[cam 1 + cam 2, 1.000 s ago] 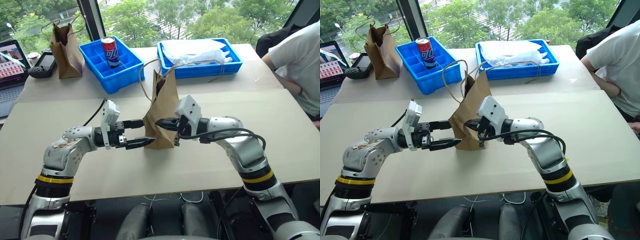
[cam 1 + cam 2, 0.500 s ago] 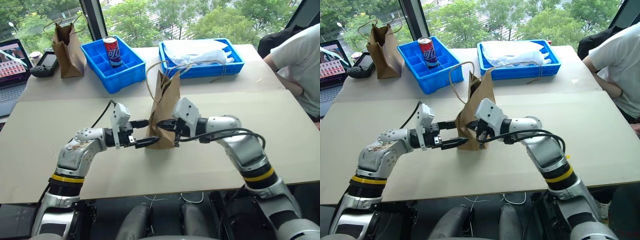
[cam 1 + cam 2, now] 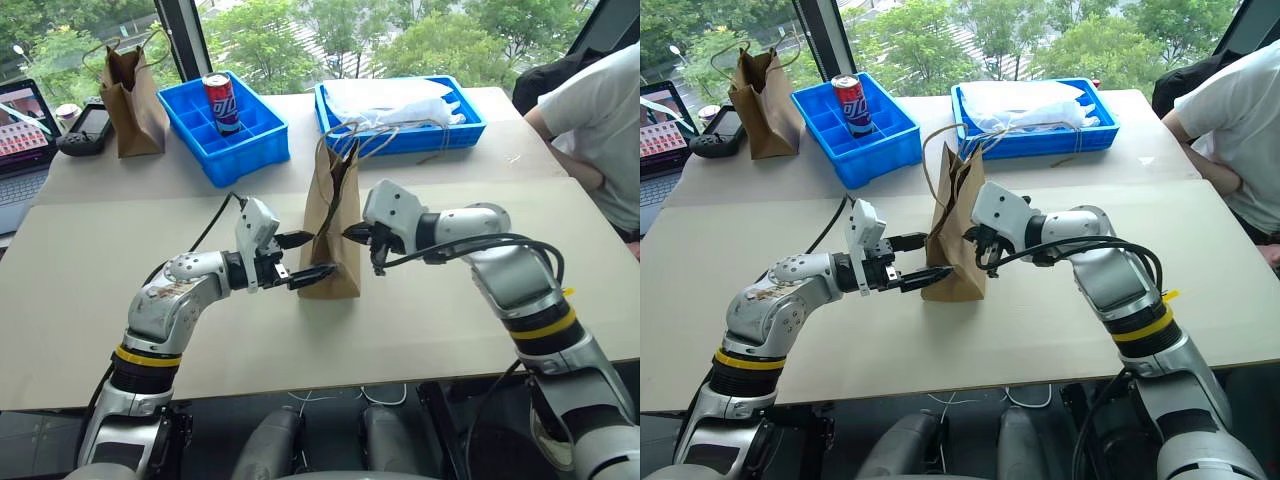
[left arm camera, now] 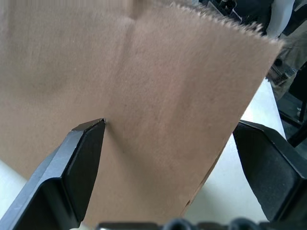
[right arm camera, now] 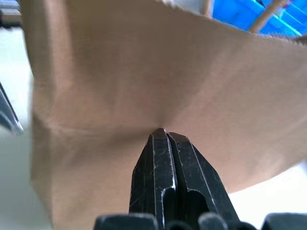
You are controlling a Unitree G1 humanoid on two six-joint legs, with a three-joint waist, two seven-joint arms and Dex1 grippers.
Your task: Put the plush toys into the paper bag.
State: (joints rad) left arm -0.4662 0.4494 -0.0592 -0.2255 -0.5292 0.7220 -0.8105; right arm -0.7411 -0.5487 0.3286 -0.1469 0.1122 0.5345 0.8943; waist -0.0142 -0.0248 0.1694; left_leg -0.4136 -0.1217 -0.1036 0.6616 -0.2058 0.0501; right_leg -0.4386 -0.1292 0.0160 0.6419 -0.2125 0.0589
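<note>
I see the paper bag standing upright mid-table, long axis vertical, mouth and twine handles pointing up; my left gripper is spread wide at its left side, fingers straddling the near upright edge; my right gripper is pinched fully closed, its tip pressed against the bag's right face.

Bright daylight comes from the windows behind the worktop, throwing soft shadows toward the camera. Head views are sharp; in the wrist views the paper bag looks slightly soft and its far edge blurred.
</note>
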